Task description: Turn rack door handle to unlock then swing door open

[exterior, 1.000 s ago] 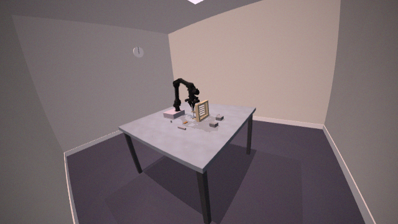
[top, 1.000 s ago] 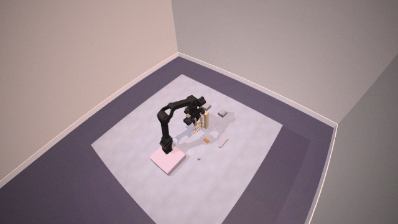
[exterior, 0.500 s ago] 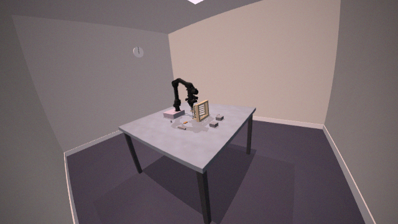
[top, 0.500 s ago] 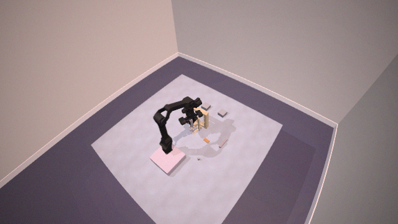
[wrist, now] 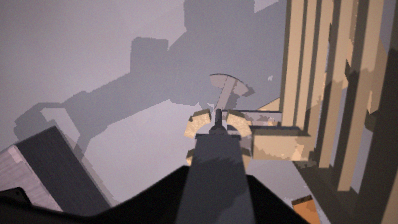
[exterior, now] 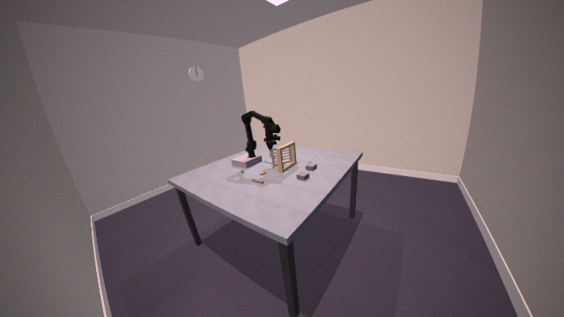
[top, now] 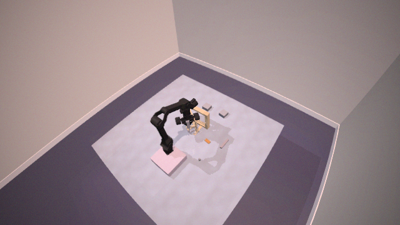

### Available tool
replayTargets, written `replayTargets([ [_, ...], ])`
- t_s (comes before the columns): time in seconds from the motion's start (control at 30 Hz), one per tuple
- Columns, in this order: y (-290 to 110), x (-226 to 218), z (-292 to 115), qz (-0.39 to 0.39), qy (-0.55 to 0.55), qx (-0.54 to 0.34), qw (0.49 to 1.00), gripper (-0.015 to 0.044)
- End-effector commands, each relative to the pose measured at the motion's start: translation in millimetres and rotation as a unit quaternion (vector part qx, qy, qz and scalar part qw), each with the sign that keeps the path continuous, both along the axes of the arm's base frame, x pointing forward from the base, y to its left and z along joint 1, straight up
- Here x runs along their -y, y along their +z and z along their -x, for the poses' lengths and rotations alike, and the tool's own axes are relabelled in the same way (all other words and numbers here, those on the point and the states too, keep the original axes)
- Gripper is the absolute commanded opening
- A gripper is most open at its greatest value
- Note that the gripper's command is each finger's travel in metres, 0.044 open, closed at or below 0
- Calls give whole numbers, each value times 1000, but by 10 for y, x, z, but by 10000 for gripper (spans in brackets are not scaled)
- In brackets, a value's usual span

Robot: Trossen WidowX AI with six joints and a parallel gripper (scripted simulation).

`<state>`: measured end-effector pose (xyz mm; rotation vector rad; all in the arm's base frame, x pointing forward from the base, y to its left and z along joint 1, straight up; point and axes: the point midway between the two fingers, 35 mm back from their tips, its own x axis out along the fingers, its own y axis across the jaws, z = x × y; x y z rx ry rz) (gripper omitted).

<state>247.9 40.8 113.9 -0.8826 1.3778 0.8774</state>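
The rack's wooden frame (top: 207, 121) (exterior: 280, 162) stands upright on the table. Its slatted door (exterior: 275, 160) (wrist: 294, 65) is swung partly out of the frame toward the arm's side; the exact angle cannot be read. My gripper (top: 191, 125) (exterior: 270, 152) (wrist: 216, 178) points down at the door's free edge and is shut on the door handle. The handle is mostly hidden by the gripper, so its turn cannot be judged. Tan pieces show on both sides of the gripper's dark middle in the wrist view. A grey fan-shaped piece (wrist: 227, 86) shows just beyond the fingertips.
An orange block (top: 207, 141) (exterior: 263, 173) (wrist: 305, 209) and a pinkish bar (top: 224, 144) (exterior: 258, 180) lie in front of the rack. Two grey blocks (top: 207, 107) (top: 223, 113) lie behind it. A small dark piece (top: 199, 159) lies near the arm's pink base (top: 169, 160).
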Motion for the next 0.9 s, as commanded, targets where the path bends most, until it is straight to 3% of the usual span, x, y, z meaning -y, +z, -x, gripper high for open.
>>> replayTargets([
  [0.0,1,-57,61,-1,-47,6,999,19],
  [0.87,-7,-464,410,-5,-213,4,977,19],
])
